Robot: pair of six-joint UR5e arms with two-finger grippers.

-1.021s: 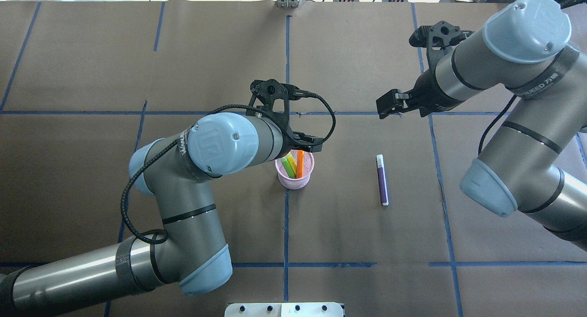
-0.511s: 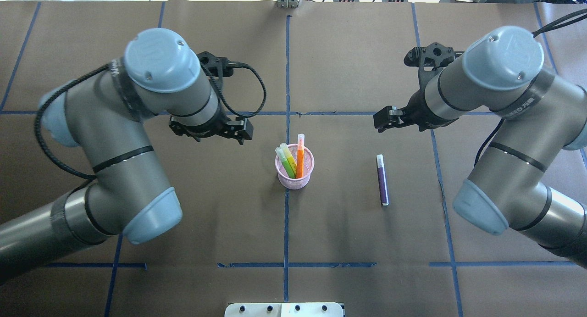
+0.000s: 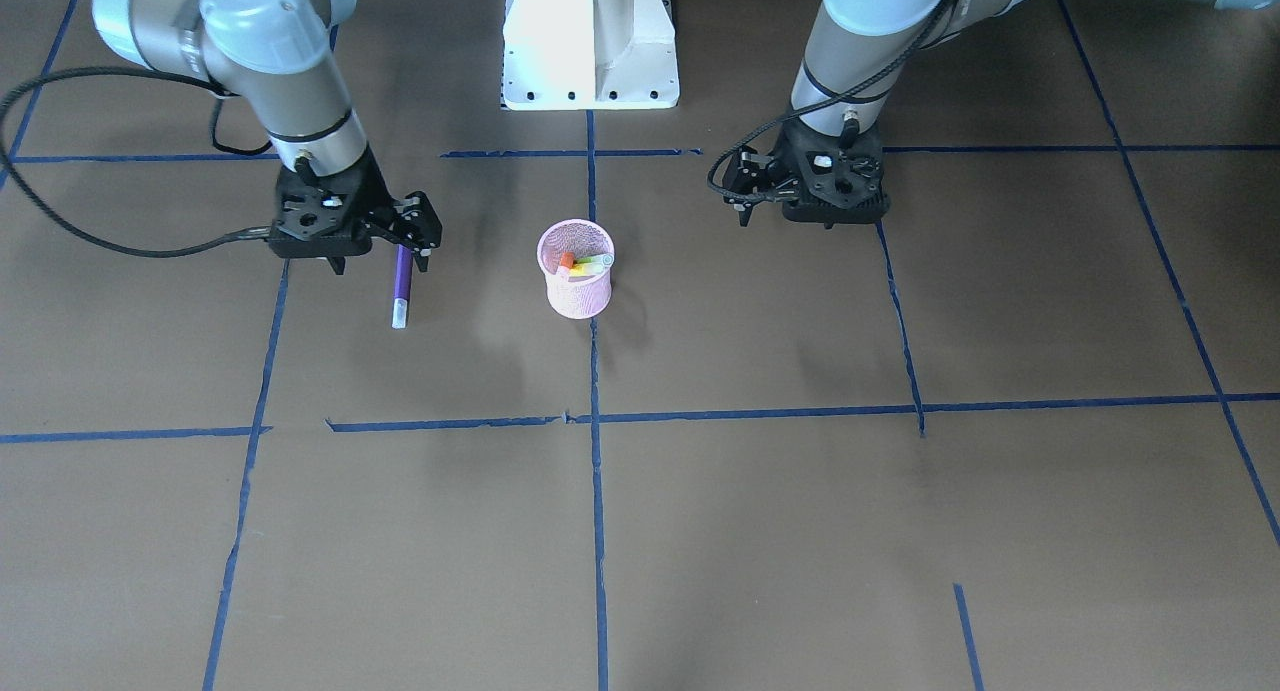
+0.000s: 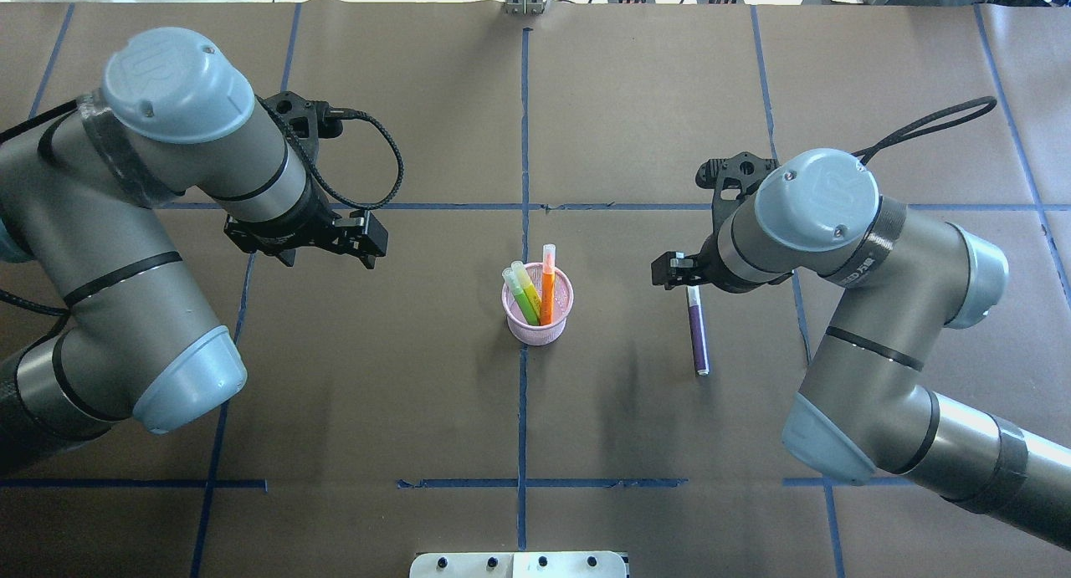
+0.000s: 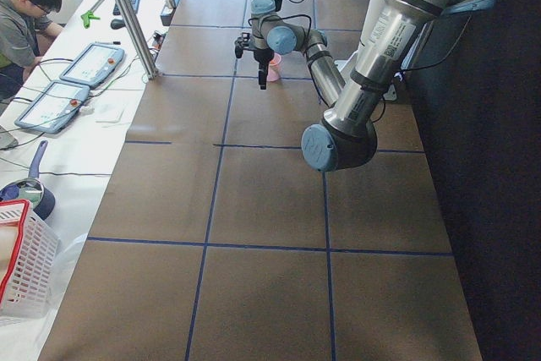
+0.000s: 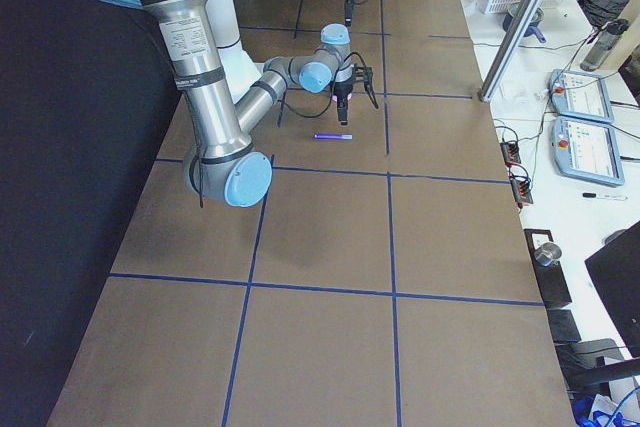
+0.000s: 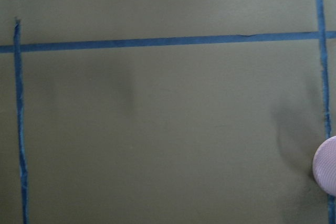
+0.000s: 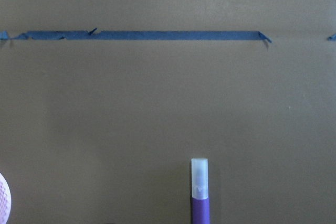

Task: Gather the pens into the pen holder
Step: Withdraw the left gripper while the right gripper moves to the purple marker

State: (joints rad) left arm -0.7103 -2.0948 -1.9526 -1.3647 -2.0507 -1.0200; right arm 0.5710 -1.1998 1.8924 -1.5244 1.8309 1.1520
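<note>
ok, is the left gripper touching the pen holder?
Apart. The overhead view shows bare table between the left gripper and the pen holder.

Table under brown paper cover (image 4: pixel 636 101), blue tape grid (image 4: pixel 523 126). On the side bench in the left view: seated person (image 5: pixel 19 27), two teach pendants (image 5: pixel 91 62), frying pan (image 5: pixel 25 196), white basket with red rim (image 5: pixel 25 259), upright metal post (image 5: pixel 127 14).

Loose pen (image 4: pixel 698 335), seemingly beneath right tool (image 4: pixel 679 273)
</note>
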